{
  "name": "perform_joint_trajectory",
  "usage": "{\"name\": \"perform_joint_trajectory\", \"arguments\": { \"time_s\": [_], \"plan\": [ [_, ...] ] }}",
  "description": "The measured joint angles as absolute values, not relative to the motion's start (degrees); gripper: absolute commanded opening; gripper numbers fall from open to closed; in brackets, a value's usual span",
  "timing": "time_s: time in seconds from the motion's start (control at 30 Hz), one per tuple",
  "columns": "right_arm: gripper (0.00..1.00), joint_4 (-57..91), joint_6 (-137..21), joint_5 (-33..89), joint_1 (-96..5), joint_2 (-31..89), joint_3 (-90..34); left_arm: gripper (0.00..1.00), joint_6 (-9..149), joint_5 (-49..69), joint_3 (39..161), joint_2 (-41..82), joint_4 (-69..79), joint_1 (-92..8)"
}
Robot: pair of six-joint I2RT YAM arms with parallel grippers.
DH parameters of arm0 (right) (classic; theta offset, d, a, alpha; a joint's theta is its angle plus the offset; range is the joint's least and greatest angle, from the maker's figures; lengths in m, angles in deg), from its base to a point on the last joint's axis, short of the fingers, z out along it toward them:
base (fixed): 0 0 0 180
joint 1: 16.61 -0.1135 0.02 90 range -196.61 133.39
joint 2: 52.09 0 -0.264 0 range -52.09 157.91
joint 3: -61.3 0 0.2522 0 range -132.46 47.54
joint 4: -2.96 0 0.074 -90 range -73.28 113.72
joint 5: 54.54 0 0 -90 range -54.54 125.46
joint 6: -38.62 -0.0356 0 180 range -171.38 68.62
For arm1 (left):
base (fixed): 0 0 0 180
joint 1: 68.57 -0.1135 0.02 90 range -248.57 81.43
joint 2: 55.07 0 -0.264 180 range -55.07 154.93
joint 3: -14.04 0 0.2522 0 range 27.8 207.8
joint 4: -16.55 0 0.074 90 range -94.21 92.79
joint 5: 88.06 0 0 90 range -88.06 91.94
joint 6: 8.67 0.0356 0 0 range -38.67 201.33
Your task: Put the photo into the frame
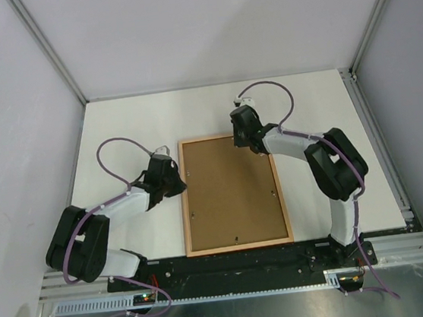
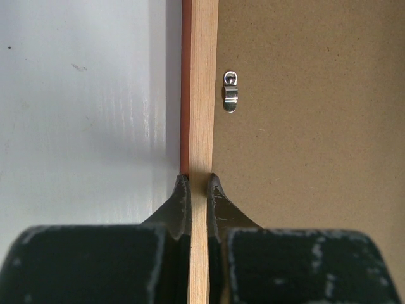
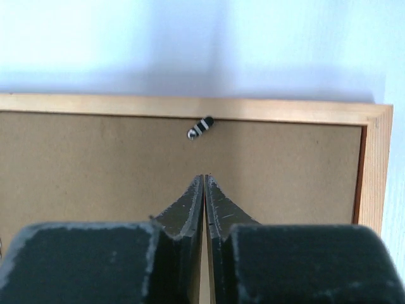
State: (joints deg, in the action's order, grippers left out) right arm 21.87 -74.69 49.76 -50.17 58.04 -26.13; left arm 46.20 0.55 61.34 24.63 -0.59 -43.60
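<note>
The left gripper point(image 2: 197, 180) is closed narrowly on the left rail of the frame point(image 1: 240, 245), with one finger on the outer red-orange edge and the other on the inner side over the brown backing board point(image 1: 230, 191), a little short of a small metal clip point(image 2: 230, 92). The frame lies face down on the white table point(image 1: 314, 116), pale wood back upward, with the board filling it. The right gripper point(image 3: 204, 178) is over the board near the frame's far right corner, its fingers pressed together on nothing and pointing toward a dark clip point(image 3: 200, 127) at the far rail
</note>
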Motion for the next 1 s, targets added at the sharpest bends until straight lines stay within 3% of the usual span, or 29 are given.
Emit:
{"name": "perform_joint_trajectory", "arguments": {
  "time_s": [0.57,1.0],
  "plan": [
    [0.02,21.57,-72.50,51.77,-49.23,69.93,-40.42,0.00,46.24,0.66,61.36,25.11,-0.30,-43.51],
    [0.02,20.69,-73.29,51.29,-47.72,70.50,-38.04,0.00,46.22,1.12,62.32,26.01,-0.78,-43.27]
  ]
}}
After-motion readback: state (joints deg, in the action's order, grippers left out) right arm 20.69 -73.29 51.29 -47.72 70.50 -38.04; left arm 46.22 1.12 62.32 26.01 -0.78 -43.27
